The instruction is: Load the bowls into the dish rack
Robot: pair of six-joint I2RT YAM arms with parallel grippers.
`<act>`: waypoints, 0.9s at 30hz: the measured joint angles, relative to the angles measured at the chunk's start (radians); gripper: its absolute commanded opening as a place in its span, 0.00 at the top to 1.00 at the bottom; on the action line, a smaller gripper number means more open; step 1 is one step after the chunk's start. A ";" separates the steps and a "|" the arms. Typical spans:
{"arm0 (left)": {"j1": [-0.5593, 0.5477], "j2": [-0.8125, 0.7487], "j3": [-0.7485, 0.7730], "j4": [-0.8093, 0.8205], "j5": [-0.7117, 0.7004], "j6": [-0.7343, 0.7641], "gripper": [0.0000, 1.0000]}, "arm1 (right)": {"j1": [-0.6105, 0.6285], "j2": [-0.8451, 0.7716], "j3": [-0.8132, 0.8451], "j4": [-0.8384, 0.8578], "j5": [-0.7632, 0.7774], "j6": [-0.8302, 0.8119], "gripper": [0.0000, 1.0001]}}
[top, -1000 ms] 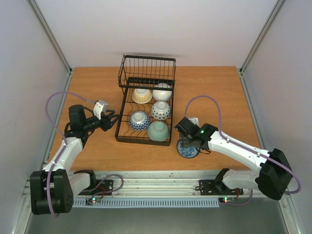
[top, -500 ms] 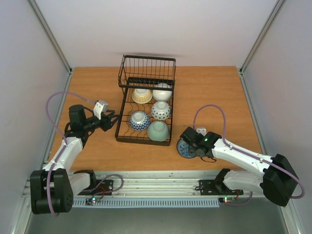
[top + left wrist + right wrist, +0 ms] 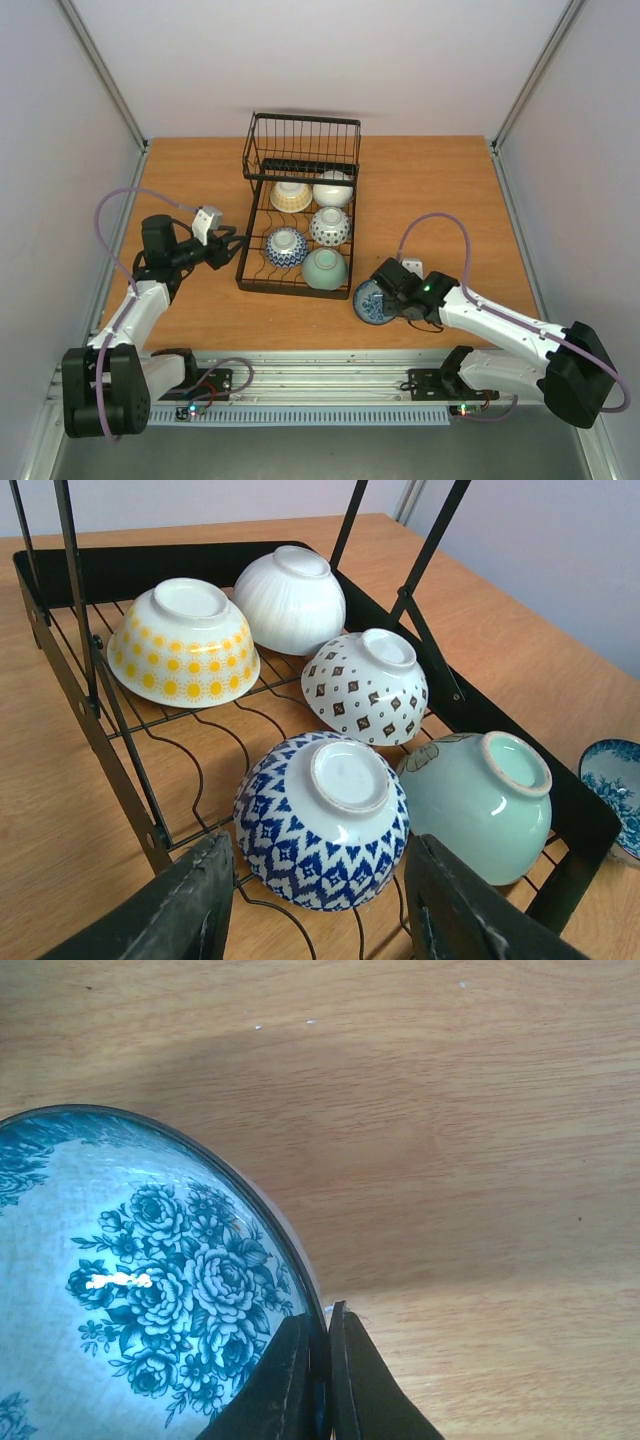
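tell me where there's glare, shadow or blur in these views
Right wrist: a small white glare streak sits on the blue floral bowl, and a broad soft shadow crosses the table. Left wrist: the left gripper looks slightly soft at the bottom edge, while the bowls in the dish rack are sharp. Top external: even light, with a faint shadow behind the rack.

Table (image 3: 440, 180): orange-brown wood grain, filling the middle of the top view.
Back wall (image 3: 330, 60): plain white (a faint lilac cast), at 12 o'clock.
Left wall (image 3: 45, 160): pale panel, 9 o'clock.
Right wall (image 3: 595, 160): pale panel, 3 o'clock.
Struts (image 3: 100, 68): metal, slanting out toward 11 and 1 o'clock.
Rail (image 3: 330, 368): ribbed aluminium, 6 o'clock edge.
Light: soft, even.
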 measured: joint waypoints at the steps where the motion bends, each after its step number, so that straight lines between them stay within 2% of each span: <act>1: 0.000 0.001 0.000 -0.001 0.001 0.000 0.51 | 0.000 -0.003 0.000 -0.003 -0.002 0.000 0.99; 8: 0.000 0.041 0.016 -0.037 0.028 0.007 0.51 | 0.000 -0.089 0.023 -0.092 0.020 -0.032 0.99; 13: 0.000 0.088 0.067 -0.122 0.089 0.042 0.51 | 0.006 -0.084 0.177 -0.089 0.025 -0.120 0.99; 21: -0.005 0.102 0.121 -0.289 0.201 0.150 0.52 | 0.039 0.187 0.455 0.024 0.034 -0.269 0.99; 27: -0.033 0.103 0.140 -0.370 0.223 0.207 0.52 | 0.071 0.387 0.617 0.068 0.032 -0.366 0.99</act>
